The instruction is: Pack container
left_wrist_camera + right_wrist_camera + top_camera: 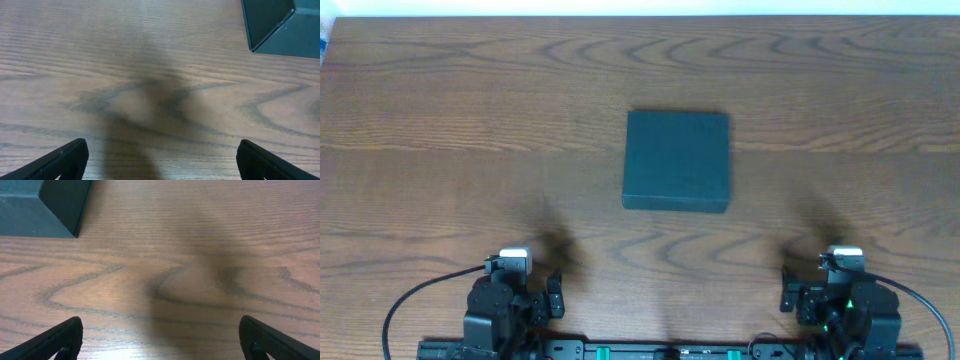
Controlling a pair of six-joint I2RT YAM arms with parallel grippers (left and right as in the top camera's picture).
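Observation:
The container (677, 160) is a dark teal square box lying shut in the middle of the wooden table. One corner of the container (282, 25) fills the upper right of the left wrist view, and another corner of the container (42, 205) fills the upper left of the right wrist view. My left gripper (546, 298) rests near the front edge at the left, open and empty, well short of the box. My right gripper (798, 296) rests at the front right, also open over bare wood. In the wrist views the left gripper (161, 152) and the right gripper (160, 330) have nothing between their fingers.
The wooden table (440, 150) spreads wide around the box. The arm bases and a black rail (660, 350) run along the front edge. A pale strip (640, 7) borders the far edge.

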